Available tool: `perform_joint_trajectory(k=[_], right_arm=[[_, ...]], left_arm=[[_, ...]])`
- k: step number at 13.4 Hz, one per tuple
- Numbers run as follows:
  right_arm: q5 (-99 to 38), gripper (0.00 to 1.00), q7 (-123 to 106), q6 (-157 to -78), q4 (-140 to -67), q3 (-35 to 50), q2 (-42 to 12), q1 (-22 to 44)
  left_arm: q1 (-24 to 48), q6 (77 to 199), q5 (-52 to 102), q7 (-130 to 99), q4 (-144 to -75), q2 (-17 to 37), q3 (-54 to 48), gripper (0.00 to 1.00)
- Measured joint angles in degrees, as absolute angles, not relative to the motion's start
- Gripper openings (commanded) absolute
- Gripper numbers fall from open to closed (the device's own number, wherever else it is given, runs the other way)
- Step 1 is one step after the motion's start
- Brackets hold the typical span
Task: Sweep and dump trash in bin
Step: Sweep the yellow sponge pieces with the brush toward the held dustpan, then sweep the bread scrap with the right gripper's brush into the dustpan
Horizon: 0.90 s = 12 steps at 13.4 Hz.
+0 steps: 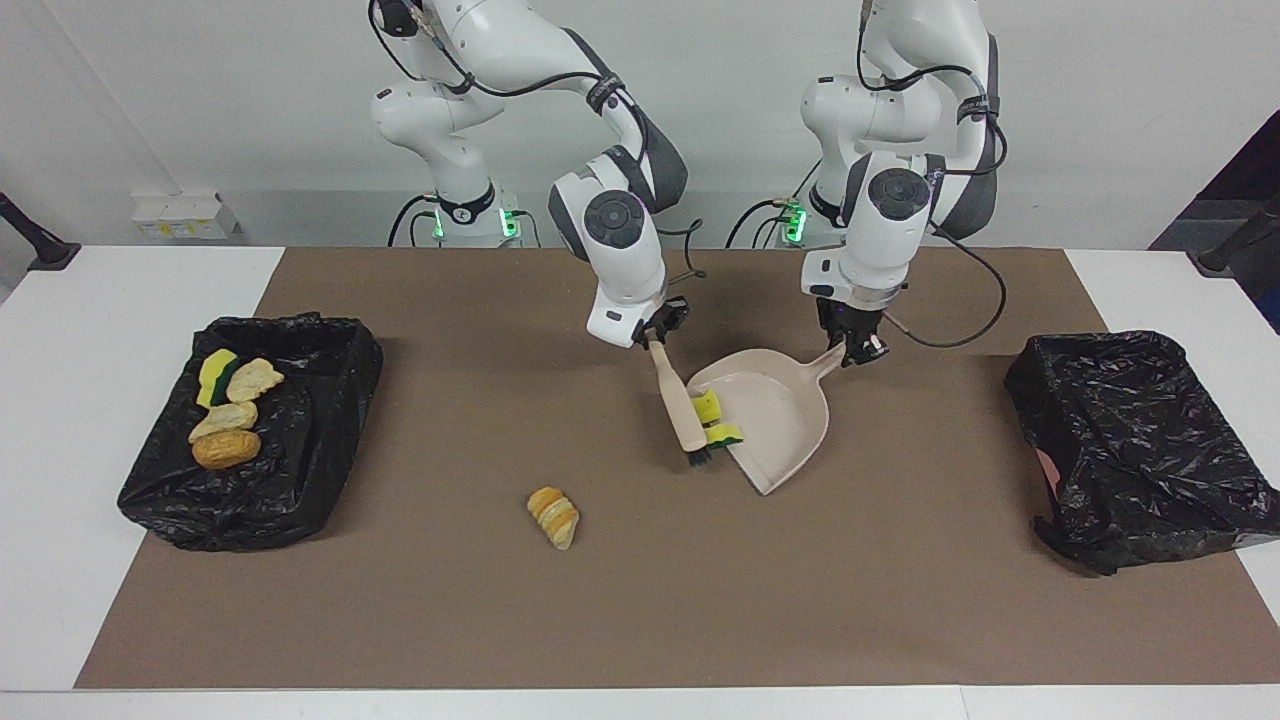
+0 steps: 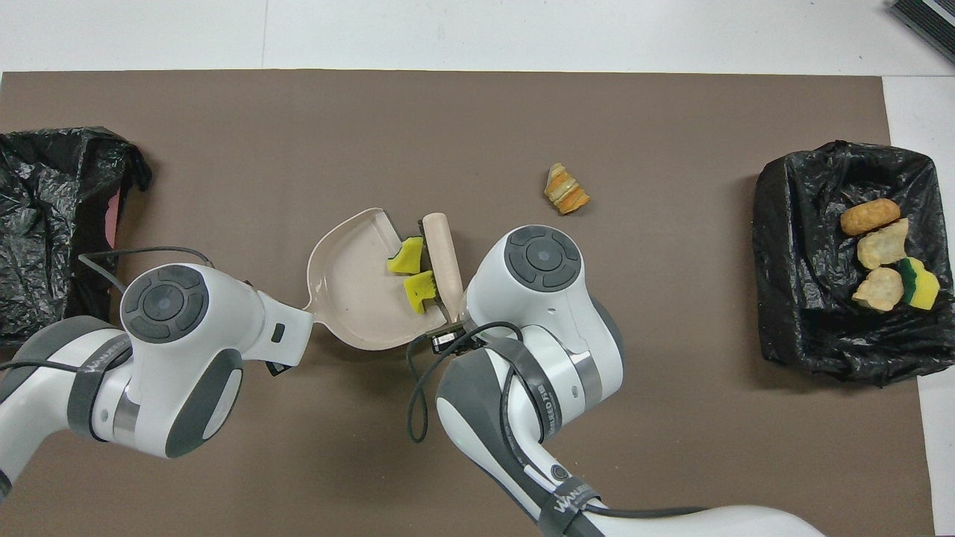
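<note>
My right gripper is shut on the handle of a beige brush, whose dark bristles rest at the dustpan's open lip. Two yellow-and-green sponge wedges of trash lie just inside the beige dustpan. The left gripper is shut on the dustpan's handle and holds the pan flat on the brown mat. A striped croissant lies alone on the mat, farther from the robots and toward the right arm's end. In the overhead view the wedges sit between brush and pan.
A black-lined bin at the right arm's end holds a sponge wedge, two bread chunks and a bun. Another black-lined bin stands at the left arm's end. White table borders the brown mat.
</note>
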<state>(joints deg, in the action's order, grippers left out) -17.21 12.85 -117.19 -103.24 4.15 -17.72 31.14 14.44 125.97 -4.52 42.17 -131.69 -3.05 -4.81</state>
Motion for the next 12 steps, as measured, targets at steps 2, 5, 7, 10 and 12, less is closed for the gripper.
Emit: perform_joint_trajectory(k=[2,5,7,10,12], right_arm=[[-17.37,0.0,13.21,-115.7,-100.02,3.76,-18.39,30.31],[-15.4,0.0,13.2,-109.92,-97.06,2.79,-18.37,26.65],[-9.99,0.0,13.2,-109.17,-96.76,2.67,-18.38,23.77],[-2.3,0.0,13.2,-109.17,-96.76,2.6,-18.46,19.92],[1.81,0.0,13.2,-109.24,-96.77,2.58,-18.72,17.4]], left_arm=[[14.44,125.97,-4.51,42.16,-131.69,-3.05,-4.81,0.0],[14.44,125.97,-4.5,42.14,-131.69,-3.05,-4.81,0.0],[14.44,125.97,-4.5,42.14,-131.69,-3.05,-4.81,0.0],[14.44,125.97,-4.49,42.06,-131.69,-3.05,-4.8,0.0],[14.44,125.97,-4.49,42.05,-131.69,-3.05,-4.8,0.0]])
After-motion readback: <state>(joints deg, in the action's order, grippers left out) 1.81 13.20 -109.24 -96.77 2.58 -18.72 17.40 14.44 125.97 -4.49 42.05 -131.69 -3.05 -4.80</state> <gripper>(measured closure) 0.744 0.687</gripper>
